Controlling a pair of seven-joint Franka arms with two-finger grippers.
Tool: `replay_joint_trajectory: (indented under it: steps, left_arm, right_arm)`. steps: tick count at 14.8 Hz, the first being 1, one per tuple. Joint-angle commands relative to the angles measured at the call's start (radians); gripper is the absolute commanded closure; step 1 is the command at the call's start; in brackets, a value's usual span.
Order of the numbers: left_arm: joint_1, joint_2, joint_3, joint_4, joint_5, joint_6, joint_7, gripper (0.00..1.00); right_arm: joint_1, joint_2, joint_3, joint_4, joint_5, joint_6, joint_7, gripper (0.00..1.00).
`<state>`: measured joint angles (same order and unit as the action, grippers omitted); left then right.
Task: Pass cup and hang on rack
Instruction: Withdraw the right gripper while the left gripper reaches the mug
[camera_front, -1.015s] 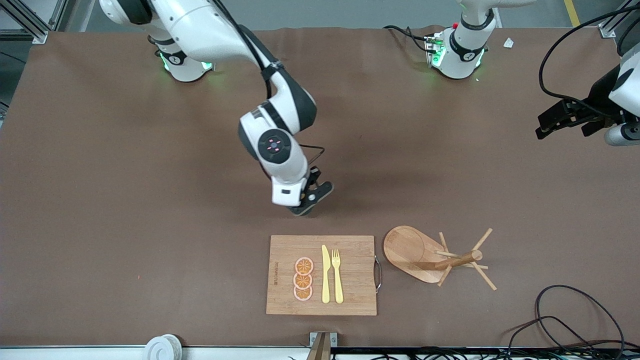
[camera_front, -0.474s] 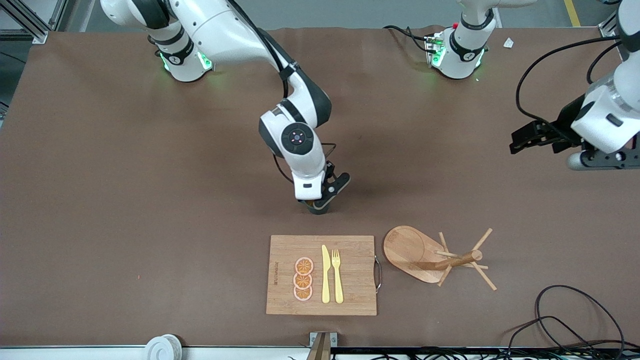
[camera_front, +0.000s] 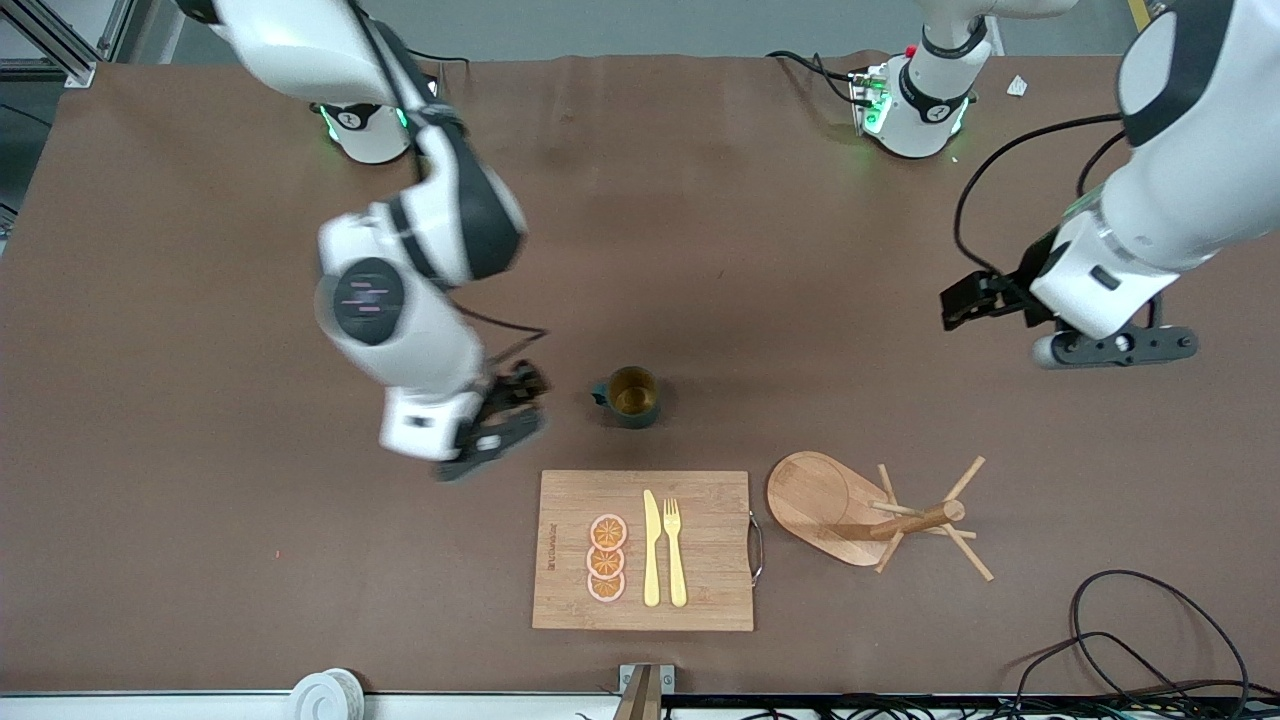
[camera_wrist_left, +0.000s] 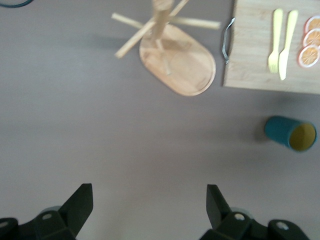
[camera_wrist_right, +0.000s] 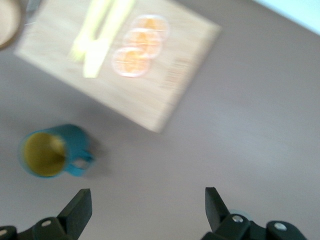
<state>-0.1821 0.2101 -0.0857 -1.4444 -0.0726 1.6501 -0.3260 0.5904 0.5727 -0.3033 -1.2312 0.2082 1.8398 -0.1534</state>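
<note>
We are seeing the right gripper (camera_front: 500, 420) hanging high over bare table, its fingers (camera_wrist_right: 77, 209) spread wide and holding nothing, toward the right arm's end of the table from the cup (camera_front: 628, 396). The cup is standing upright and free on the brown table (camera_front: 200, 520), mouth up and yellowish inside, its loop handle pointing toward the right gripper. It is sitting just farther from the front camera than the cutting board (camera_front: 560, 600), close to that board's farther edge yet not touching it.

On the cutting board we are finding three orange slices (camera_front: 606, 558) stacked in a column, and beside them a yellow knife (camera_front: 651, 548) and a yellow fork (camera_front: 675, 550) lying parallel. A metal handle (camera_front: 757, 545) is showing at the board's edge toward the rack.

The rack (camera_front: 870, 510) is resting just beside the board, toward the left arm's end of the table, its oval base flat and its pegs fanning out from the post. It is bare of any cup.

Over the table toward the left arm's end, well apart from the cup, the left gripper (camera_front: 965, 305) is hovering in the air; in the left wrist view its fingers (camera_wrist_left: 80, 202) are standing far apart and empty, with cup and rack both in sight below.
</note>
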Motion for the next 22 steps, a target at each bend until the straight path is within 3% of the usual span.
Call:
replay_joint_trajectory:
  steps: [1, 4, 6, 11, 15, 16, 19, 20, 22]
  left_arm:
    - [-0.051, 0.047, 0.003, 0.012, 0.01, 0.078, -0.071, 0.0]
    - [-0.138, 0.093, 0.003, 0.012, 0.051, 0.16, -0.233, 0.0]
    - [-0.206, 0.129, 0.003, 0.012, 0.114, 0.213, -0.368, 0.0]
    - [-0.344, 0.225, 0.006, 0.016, 0.217, 0.381, -0.719, 0.0]
    - [-0.474, 0.404, 0.015, 0.166, 0.356, 0.409, -1.086, 0.0]
    - [-0.503, 0.463, 0.026, 0.208, 0.361, 0.413, -1.161, 0.0]
    - [-0.65, 0.549, 0.154, 0.234, 0.363, 0.502, -1.341, 0.0]
    - [-0.698, 0.577, 0.199, 0.237, 0.363, 0.514, -1.408, 0.0]
    - [-0.744, 0.601, 0.221, 0.237, 0.361, 0.524, -1.487, 0.0]
  right_arm:
    - [-0.003, -0.065, -0.156, -0.037, -0.012, -0.027, -0.002, 0.0]
    - [-0.003, -0.125, -0.291, -0.048, -0.012, -0.094, 0.017, 0.0]
    - [0.0, -0.189, -0.339, -0.111, -0.012, -0.117, 0.023, 0.0]
    - [-0.015, -0.26, -0.373, -0.145, -0.012, -0.111, 0.014, 0.0]
    - [-0.046, -0.272, -0.373, -0.146, -0.012, -0.122, 0.014, 0.0]
    - [-0.097, -0.28, -0.337, -0.146, -0.009, -0.131, 0.014, 0.0]
    - [-0.402, -0.336, 0.029, -0.157, -0.096, -0.126, 0.021, 0.0]
    - [-0.485, -0.346, 0.123, -0.174, -0.121, -0.113, 0.024, 0.0]
    - [-0.57, -0.376, 0.223, -0.226, -0.13, -0.062, 0.025, 0.0]
